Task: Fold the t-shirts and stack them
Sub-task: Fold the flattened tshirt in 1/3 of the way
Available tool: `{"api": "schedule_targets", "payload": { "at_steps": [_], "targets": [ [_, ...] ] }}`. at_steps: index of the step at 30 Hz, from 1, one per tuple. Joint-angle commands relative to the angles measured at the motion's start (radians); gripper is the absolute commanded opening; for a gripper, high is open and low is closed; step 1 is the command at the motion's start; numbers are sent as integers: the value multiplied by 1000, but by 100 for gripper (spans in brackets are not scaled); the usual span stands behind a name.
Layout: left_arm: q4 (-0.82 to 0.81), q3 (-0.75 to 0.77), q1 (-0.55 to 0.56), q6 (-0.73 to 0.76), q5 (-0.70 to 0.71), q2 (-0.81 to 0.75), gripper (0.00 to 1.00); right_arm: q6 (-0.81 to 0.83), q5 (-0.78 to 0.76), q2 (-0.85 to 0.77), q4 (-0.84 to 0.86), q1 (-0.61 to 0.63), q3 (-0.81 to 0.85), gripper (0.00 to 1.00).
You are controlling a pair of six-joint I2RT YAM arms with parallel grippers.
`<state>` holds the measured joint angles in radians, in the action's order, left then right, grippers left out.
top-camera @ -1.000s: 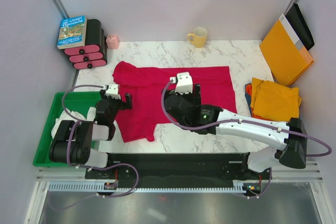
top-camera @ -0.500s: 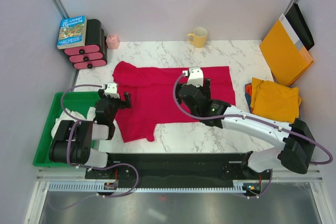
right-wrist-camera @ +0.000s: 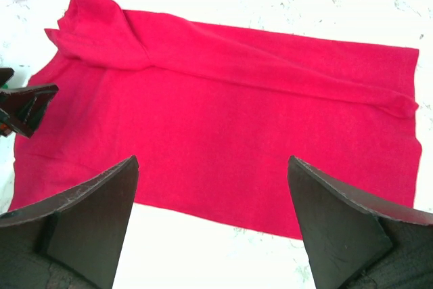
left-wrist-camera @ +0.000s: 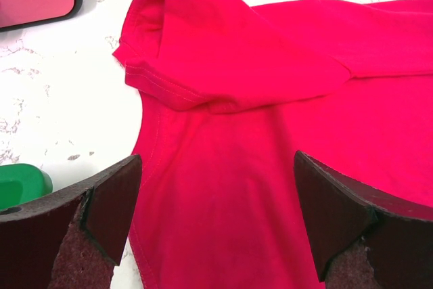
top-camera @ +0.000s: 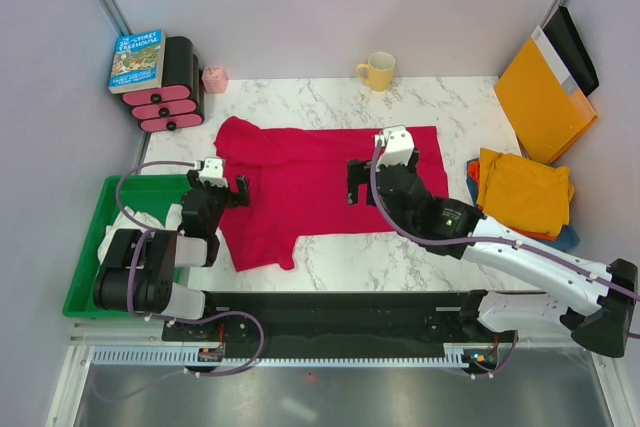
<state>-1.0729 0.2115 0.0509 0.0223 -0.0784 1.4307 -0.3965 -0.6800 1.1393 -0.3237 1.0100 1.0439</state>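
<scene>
Marble worktop [top-camera: 330,262] carried the crimson t-shirt [top-camera: 290,182], its far side folded over. Left tool [left-wrist-camera: 216,235] hung spread wide over its left edge; right tool [right-wrist-camera: 213,225], likewise spread, hovered above its near edge, gripping nothing.

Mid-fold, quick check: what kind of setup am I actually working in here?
Most likely a robot test cell, not a home: plain panel walls box in a marble-look table, and unrelated props, a yellow mug and a book, sit along the back.
</scene>
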Motion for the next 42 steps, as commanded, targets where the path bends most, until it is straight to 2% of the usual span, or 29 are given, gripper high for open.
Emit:
{"api": "schedule_targets", "payload": {
  "at_steps": [1,3,4,5,6,7,10,11,12,13,14,15,16,17,18,19,21,22,29,37,42],
  "targets": [
    [-53,16,-3,1,34,-3,100,-21,16,-7,-101,1,-18,98],
    [28,40,9,-13,116,-57,100,-19,2,-6,-104,1,-25,98],
    [258,140,32,-15,193,-76,100,-12,-3,-1,-106,-1,-22,98],
    [447,223,81,-63,400,-87,100,-5,-3,5,-109,1,-19,98],
    [596,311,93,-94,449,-72,100,-1,-9,14,-107,1,-15,98],
    [875,474,104,-105,468,-53,100,2,-10,20,-109,1,-13,98],
    [1220,738,180,-234,668,32,100,18,-18,48,-109,-1,-2,98],
    [1355,774,240,-255,707,42,100,22,-21,57,-107,-1,4,98],
    [1396,793,269,-292,697,39,100,24,-24,72,-109,-1,13,98],
    [1428,793,297,-367,703,22,100,25,-30,80,-106,1,18,98],
    [1544,790,311,-474,675,8,100,25,-39,89,-106,-1,21,98],
    [1582,780,305,-738,643,-9,99,21,-42,105,-101,1,27,98],
    [1578,703,303,-812,600,-27,100,19,-49,109,-94,1,30,98],
    [1503,660,275,-788,351,-64,100,19,-50,114,-89,-1,30,98],
    [1399,616,273,-783,272,-76,91,25,-52,122,-81,-1,36,98],
    [1372,564,280,-786,228,-85,85,30,-49,125,-68,1,38,98],
    [1395,578,309,-777,232,-72,74,41,-50,132,-57,-1,47,98],
    [1409,595,314,-760,242,-63,72,39,-52,135,-54,-1,51,98],
    [1455,767,308,-630,359,56,70,-21,-29,135,-51,-1,39,98],
    [1450,905,235,-575,356,253,67,-54,-27,85,-90,12,16,98],
    [1453,957,187,-575,351,318,68,-42,-56,62,-113,12,7,98]
  ]
}}
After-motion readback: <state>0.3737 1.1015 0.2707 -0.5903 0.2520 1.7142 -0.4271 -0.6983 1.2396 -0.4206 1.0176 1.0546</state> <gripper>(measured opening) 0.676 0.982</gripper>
